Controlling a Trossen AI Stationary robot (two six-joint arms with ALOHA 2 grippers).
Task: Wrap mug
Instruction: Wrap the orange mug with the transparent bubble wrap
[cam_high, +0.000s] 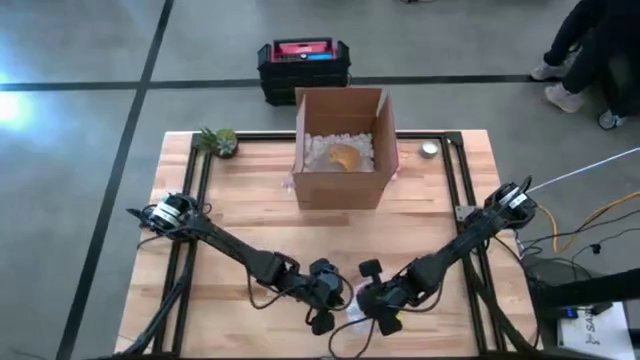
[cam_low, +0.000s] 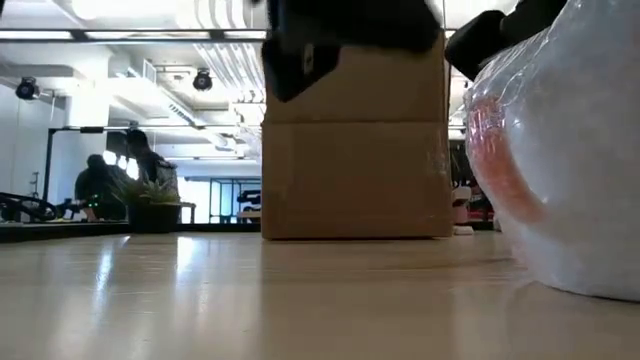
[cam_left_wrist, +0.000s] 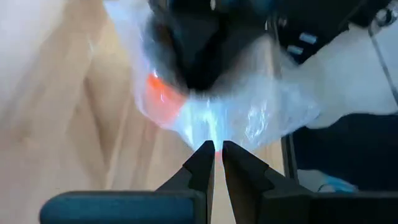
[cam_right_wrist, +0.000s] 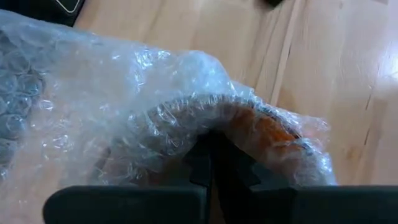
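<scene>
Both my grippers, left (cam_high: 325, 300) and right (cam_high: 372, 305), are shut, only the right one on clear bubble wrap (cam_right_wrist: 124, 112) around an orange mug (cam_low: 495, 165) at the wooden table's (cam_high: 250, 200) six o'clock edge.

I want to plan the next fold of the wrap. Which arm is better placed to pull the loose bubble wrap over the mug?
Probably the left. The left gripper is empty near the bubble wrap, while the right gripper holds the orange mug through it.
</scene>
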